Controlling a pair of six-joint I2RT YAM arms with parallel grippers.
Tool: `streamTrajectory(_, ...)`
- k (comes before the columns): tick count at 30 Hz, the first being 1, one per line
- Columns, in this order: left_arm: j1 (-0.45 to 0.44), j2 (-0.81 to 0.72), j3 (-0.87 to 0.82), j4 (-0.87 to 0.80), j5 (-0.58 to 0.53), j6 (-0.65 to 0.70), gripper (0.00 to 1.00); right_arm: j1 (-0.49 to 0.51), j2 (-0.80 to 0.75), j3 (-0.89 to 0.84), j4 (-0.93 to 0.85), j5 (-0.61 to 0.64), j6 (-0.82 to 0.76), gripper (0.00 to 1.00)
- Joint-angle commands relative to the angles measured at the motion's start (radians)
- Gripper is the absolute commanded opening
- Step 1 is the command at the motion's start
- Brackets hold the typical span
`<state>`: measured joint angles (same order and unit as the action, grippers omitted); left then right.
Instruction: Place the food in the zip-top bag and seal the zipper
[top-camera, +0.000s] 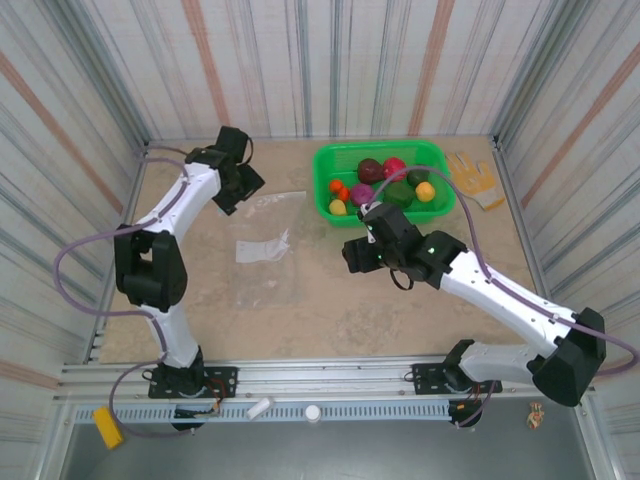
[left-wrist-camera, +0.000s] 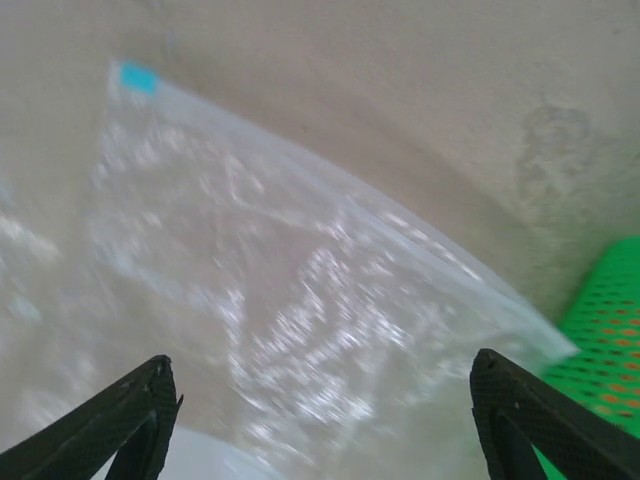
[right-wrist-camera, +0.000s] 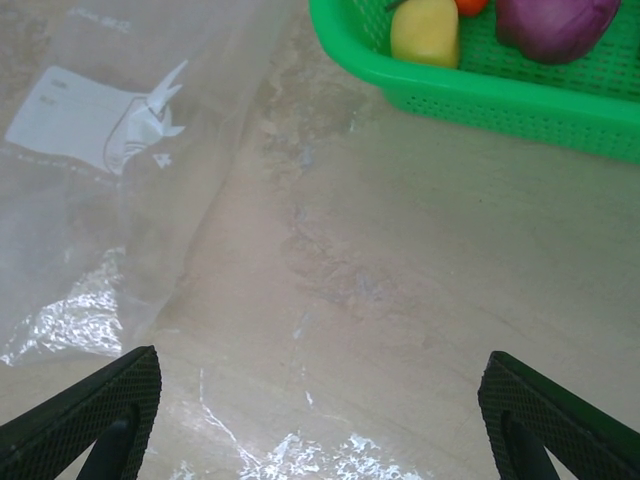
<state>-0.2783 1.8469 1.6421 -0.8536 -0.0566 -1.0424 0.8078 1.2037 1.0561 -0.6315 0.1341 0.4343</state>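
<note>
Both hands are hanging spread wide, holding nothing: my left hand (left-wrist-camera: 322, 368) is hovering over the zip-top bag (left-wrist-camera: 300, 300), my right hand (right-wrist-camera: 320, 362) over bare bench (right-wrist-camera: 420, 260). The bag is lying flat and limp just under the left fingers, its zipper (left-wrist-camera: 330, 195) running ahead of them to a light-blue end piece (left-wrist-camera: 138, 77); I cannot tell whether the mouth is parted. I am worrying that a pinch there will be dragging the whole slippery film instead of opening it. The food (top-camera: 398, 192) is sitting in the green basket (right-wrist-camera: 480, 95), ahead and right of the right hand, whose wall is standing between those fingers and the pieces. A glove (top-camera: 472, 180) is lying beyond the basket.
</note>
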Motion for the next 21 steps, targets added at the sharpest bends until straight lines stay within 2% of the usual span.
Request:
streamTrajectory(1,-0.011,0.02,-0.003,-0.071,-0.024,-0.411,0.81,0.005,0.021,0.002,0.006,-0.005,0.033,0.85)
streamTrajectory(5,-0.014,0.146,0.137,-0.187,-0.016,-0.54,0.84,0.007,0.013,-0.016,0.022,-0.004,0.045,0.85)
streamTrajectory(8,-0.006,0.241,0.25,-0.243,0.001,-0.576,0.86,0.007,0.017,-0.04,0.037,-0.011,0.057,0.85)
streamTrajectory(15,0.008,0.381,0.336,-0.248,0.024,-0.649,0.89,0.019,0.03,-0.097,0.069,-0.054,0.099,0.85)
streamTrajectory(21,0.023,0.41,0.34,-0.153,0.048,-0.628,0.87,0.022,0.034,-0.127,0.1,-0.102,0.11,0.85)
